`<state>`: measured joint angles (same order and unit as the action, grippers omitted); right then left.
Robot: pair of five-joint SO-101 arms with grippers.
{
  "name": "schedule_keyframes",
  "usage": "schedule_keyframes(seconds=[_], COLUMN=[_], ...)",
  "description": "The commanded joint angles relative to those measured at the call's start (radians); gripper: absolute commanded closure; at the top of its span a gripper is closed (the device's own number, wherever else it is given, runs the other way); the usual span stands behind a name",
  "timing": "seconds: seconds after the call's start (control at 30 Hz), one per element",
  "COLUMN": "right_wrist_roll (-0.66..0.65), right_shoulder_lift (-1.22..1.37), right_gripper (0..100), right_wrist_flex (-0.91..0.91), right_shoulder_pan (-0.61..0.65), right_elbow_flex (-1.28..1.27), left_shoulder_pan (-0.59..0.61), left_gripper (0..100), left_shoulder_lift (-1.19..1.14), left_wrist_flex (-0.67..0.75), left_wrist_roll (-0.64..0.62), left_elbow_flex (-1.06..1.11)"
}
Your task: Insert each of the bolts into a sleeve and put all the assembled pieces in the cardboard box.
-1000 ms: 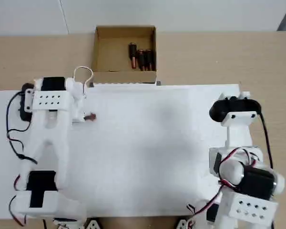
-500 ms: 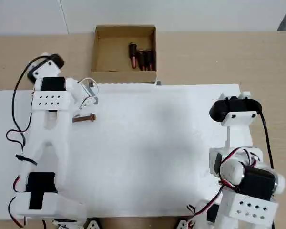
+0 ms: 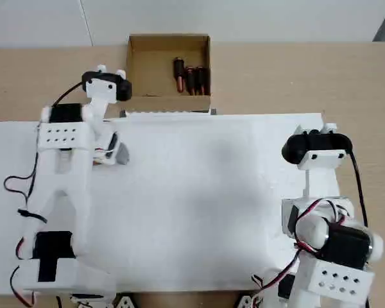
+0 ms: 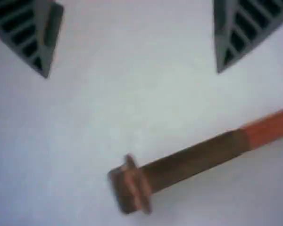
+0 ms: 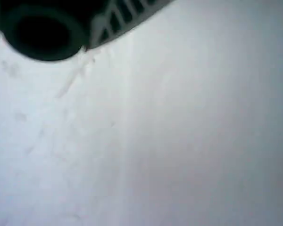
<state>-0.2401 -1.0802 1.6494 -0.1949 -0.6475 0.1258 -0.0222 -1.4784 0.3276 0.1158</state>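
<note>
Because the bolt (image 4: 179,165) is a short metal piece with a flanged hex head and a round shank, you should expect it to be light, stiff and hard. It will likely roll or skid on the smooth white sheet (image 3: 212,192) if a pad nudges it off-centre. It lies flat on the far left part of that sheet, short of the cardboard box (image 3: 136,64), which stands on the counter (image 3: 295,77) just past the sheet's far edge.

The left tool (image 4: 132,70) hangs over the bolt, spread wide and holding nothing. Its fingers (image 4: 37,37) are clear of the metal, and the bolt lies off to one side of the gap rather than inside it.

Take hold across the brown shank near its middle, away from the head, with the pads square to its length. The far end turns orange, which may be a sleeve. If so, a grip near that join should keep the two parts together.

The left wrist view gives you the head, the shank and that colour change. In the high view the left arm (image 3: 64,167) covers nearly all of the piece. The high view does show you the box and the finished pieces (image 3: 191,77) lying together inside it.

The right wrist view shows bare sheet and part of the right tool (image 5: 118,19). You cannot tell whether that one is open or closed.
</note>
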Motion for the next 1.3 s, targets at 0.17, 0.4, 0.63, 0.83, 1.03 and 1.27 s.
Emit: schedule_keyframes(seconds=[0.17,0.4,0.63,0.83,1.03,1.27], right_wrist_roll=[0.000,0.002,0.005,0.005,0.005,0.000], right_shoulder_lift=[-0.008,-0.008,-0.008,-0.008,-0.008,-0.008], right_gripper=[99.5,99.5,99.5,99.5,99.5,99.5], right_wrist_flex=[-0.019,-0.019,-0.019,-0.019,-0.019,-0.016], right_shoulder_pan=[-0.005,-0.005,-0.005,-0.005,-0.005,-0.005], right_elbow_flex=[0.003,0.003,0.003,0.003,0.005,0.009], left_shoulder_pan=[0.020,0.015,0.015,-0.006,-0.049,-0.051], left_gripper=[79,79,79,82,86,87], left_shoulder_lift=[-0.046,-0.173,-0.209,-0.209,-0.273,-0.353], left_wrist_flex=[0.092,0.152,0.238,0.244,0.281,0.310], left_wrist_roll=[0.439,0.603,0.611,0.611,0.611,0.611], left_elbow_flex=[-0.007,-0.010,-0.010,-0.005,-0.008,-0.010])
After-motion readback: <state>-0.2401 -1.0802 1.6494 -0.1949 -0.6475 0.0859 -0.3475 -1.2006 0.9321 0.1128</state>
